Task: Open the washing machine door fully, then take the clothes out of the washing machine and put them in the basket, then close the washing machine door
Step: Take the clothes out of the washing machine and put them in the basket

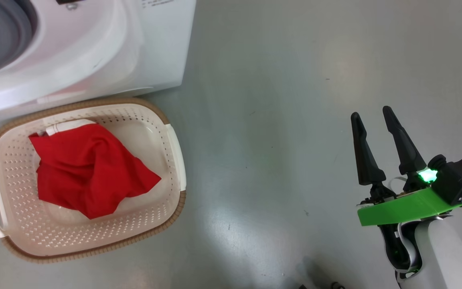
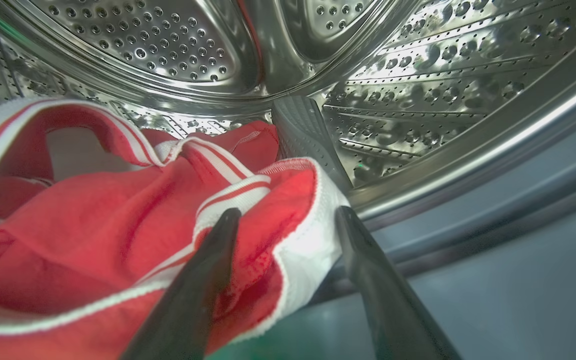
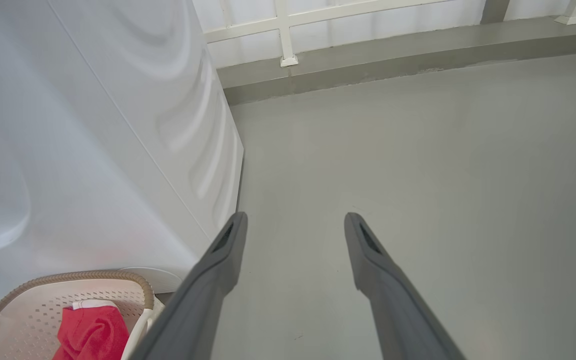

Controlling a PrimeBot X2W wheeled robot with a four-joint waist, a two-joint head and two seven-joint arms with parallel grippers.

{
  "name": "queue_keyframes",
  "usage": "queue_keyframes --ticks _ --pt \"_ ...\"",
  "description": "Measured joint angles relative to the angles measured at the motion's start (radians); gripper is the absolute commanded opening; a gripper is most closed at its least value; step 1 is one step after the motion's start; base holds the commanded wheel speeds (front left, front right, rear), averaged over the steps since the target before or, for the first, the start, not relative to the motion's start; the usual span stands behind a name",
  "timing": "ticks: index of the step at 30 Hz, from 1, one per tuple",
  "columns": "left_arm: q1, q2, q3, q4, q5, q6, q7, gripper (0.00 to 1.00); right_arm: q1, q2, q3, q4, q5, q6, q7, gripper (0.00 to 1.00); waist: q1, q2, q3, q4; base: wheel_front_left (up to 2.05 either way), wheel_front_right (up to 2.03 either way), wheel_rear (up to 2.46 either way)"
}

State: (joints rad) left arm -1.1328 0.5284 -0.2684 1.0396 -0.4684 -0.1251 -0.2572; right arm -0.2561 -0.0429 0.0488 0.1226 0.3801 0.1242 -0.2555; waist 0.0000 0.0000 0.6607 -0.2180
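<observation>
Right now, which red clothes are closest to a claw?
The striped red garment in the drum, at the open left claw; the other one lies in the basket.

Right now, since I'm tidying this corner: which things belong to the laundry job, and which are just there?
Job: washing machine, steel drum, red-and-white clothes inside it, basket, red garment in the basket, open left claw at the clothes.
Just there: grey floor, white railing.
</observation>
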Motion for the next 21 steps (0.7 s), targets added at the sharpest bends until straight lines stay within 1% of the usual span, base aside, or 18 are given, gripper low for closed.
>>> queue_keyframes --ticks 1,3,4,6,8,9,10,21 --pt "0.000 0.000 -0.004 0.000 0.000 0.000 0.000 0.56 0.000 0.000 0.000 0.000 0.000 0.000 0.000 1.00 0.0000 0.0000 0.001 0.000 0.00 0.00 0.00" --pt "0.000 0.002 -0.011 -0.001 -0.002 0.000 0.000 0.32 0.000 0.000 -0.001 -0.001 0.000 0.000 0.000 1.00 0.0000 0.0000 0.002 0.001 0.00 0.00 0.00" --pt "0.000 0.003 -0.014 -0.003 -0.002 0.000 0.000 0.25 0.000 0.000 -0.001 -0.001 0.000 0.000 0.000 1.00 0.0000 0.0000 0.002 0.002 0.00 0.00 0.00" --pt "0.000 0.003 -0.016 -0.003 -0.002 0.000 0.000 0.19 0.000 0.000 -0.001 -0.001 0.000 0.000 0.000 1.00 0.0000 0.0000 0.000 0.003 0.00 0.00 0.00" --pt "0.000 0.003 -0.015 -0.007 -0.002 0.000 0.000 0.06 0.000 0.000 0.000 -0.001 0.000 0.000 0.000 1.00 0.0000 0.0000 -0.002 0.004 0.00 0.00 0.00" --pt "0.000 0.003 -0.013 -0.013 -0.002 0.000 0.000 0.06 0.000 0.000 0.000 -0.001 0.000 0.000 0.000 1.00 0.0000 0.0000 -0.003 0.005 0.00 0.00 0.00" --pt "0.000 0.003 -0.011 -0.023 -0.001 0.000 0.000 0.00 0.000 0.000 0.000 -0.001 0.000 0.000 0.000 1.00 0.0000 0.0000 -0.003 0.006 0.00 0.00 0.00" --pt "0.009 -0.014 0.043 -0.087 0.029 0.000 0.000 0.00 0.000 0.000 -0.003 0.000 -0.002 0.000 0.000 1.00 0.0000 0.0000 -0.016 0.020 0.00 0.00 0.00"
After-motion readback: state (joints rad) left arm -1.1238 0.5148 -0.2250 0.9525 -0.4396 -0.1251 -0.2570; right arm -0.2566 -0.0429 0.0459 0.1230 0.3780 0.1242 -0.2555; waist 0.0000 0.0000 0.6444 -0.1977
